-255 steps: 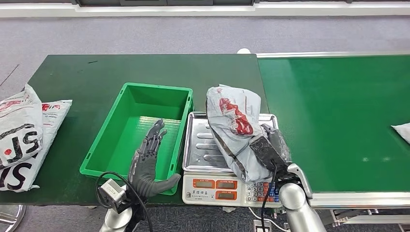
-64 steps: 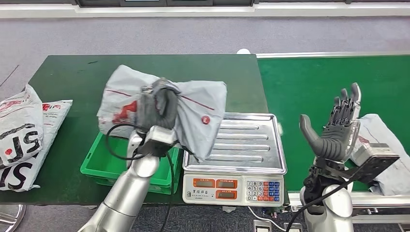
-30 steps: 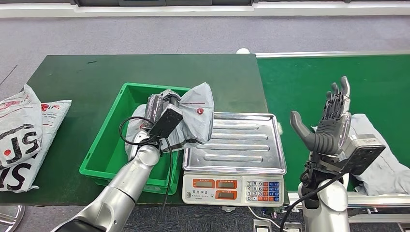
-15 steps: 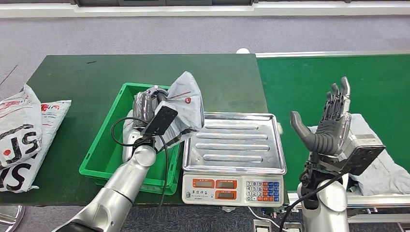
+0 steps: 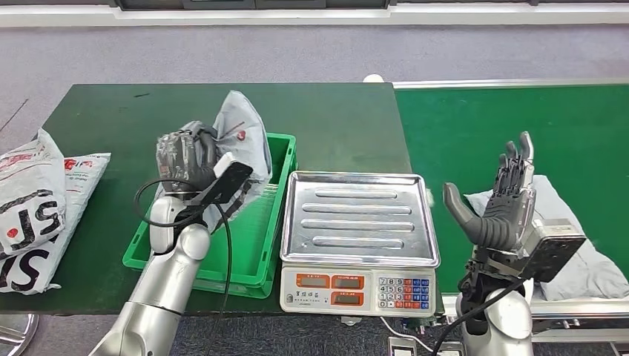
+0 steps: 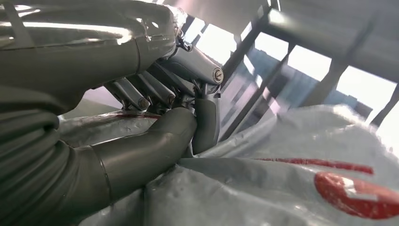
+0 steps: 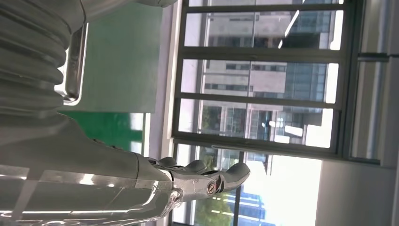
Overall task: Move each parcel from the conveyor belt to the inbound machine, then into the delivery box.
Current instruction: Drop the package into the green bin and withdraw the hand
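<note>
Parcel [image 5: 241,137] in grey plastic stood gripped in the left robot hand [image 5: 185,152] above the delivery box's [image 5: 278,222] left wall, hanging steeply toward its floor, while the right robot hand [image 5: 504,200] waited open beside another parcel [image 5: 586,256].

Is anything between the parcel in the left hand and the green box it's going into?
Nothing visible. The left hand holds the grey parcel over the green box, whose open inside below it looks bare.

Belt parcel [image 5: 575,245] partly behind right hand [image 5: 498,211]
</note>
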Robot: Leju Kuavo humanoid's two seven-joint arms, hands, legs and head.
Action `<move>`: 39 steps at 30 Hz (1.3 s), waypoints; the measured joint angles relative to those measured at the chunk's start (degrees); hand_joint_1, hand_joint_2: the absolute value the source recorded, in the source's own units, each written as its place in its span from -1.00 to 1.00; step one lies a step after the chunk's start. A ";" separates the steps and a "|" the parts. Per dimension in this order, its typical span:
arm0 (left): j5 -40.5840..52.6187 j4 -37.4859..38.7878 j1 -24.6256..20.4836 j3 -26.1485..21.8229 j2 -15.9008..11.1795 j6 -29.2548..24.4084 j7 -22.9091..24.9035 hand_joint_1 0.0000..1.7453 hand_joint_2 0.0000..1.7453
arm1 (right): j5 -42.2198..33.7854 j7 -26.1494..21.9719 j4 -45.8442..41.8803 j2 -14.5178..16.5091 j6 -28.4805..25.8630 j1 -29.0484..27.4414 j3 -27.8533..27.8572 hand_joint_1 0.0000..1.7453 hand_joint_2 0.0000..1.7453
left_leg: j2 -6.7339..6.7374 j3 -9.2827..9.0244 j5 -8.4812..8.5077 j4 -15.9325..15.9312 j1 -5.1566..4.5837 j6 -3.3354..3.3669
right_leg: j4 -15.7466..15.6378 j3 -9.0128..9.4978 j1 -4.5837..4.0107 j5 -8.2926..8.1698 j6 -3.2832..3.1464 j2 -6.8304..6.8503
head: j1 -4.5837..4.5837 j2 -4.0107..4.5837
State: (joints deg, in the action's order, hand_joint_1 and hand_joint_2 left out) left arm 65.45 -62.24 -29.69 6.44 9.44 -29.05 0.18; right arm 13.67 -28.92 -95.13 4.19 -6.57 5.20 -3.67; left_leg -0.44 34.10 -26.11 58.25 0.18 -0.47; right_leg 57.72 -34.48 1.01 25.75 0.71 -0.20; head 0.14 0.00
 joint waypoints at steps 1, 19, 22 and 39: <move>4.47 0.60 -0.76 0.01 -0.13 3.63 3.14 1.00 1.00 | 0.35 0.32 -0.18 0.16 0.56 0.08 0.00 -1.00 1.00 | 0.00 0.00 0.02 0.00 0.00 -0.02 | 0.00 -0.01 0.00 -0.02 -0.01 0.00 | 0.00 0.00; 22.97 27.48 -16.60 6.86 -0.56 31.16 9.42 1.00 1.00 | 0.96 -0.10 -1.32 0.88 3.31 -1.37 1.56 -1.00 1.00 | 0.08 0.00 0.08 0.00 0.00 -0.11 | 0.00 -0.11 0.00 -0.15 -0.08 -0.11 | -0.01 -0.01; 23.18 30.04 -17.19 8.71 -0.24 33.34 9.41 1.00 1.00 | 0.84 -0.15 -1.34 0.88 3.22 -1.58 1.89 -1.00 1.00 | 0.08 0.00 0.07 0.00 0.00 -0.10 | 0.00 -0.10 0.00 -0.14 -0.07 -0.10 | -0.01 -0.01; 10.31 33.10 -17.04 10.92 1.07 18.03 6.14 -1.00 1.00 | 1.23 0.17 -2.63 0.88 2.22 -2.45 2.38 -1.00 1.00 | -0.03 0.09 0.12 0.00 -0.01 -0.06 | 0.00 -0.08 0.01 -0.14 -0.07 -0.02 | -0.01 0.00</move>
State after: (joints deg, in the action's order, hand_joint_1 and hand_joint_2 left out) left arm 75.76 -29.14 -46.73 17.35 10.51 -11.02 6.32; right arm 14.91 -28.75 -97.77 5.07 -4.35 2.75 -1.29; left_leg -0.48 34.19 -25.98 58.25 0.17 -0.53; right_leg 57.72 -34.56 1.02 25.61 0.64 -0.22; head 0.13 0.00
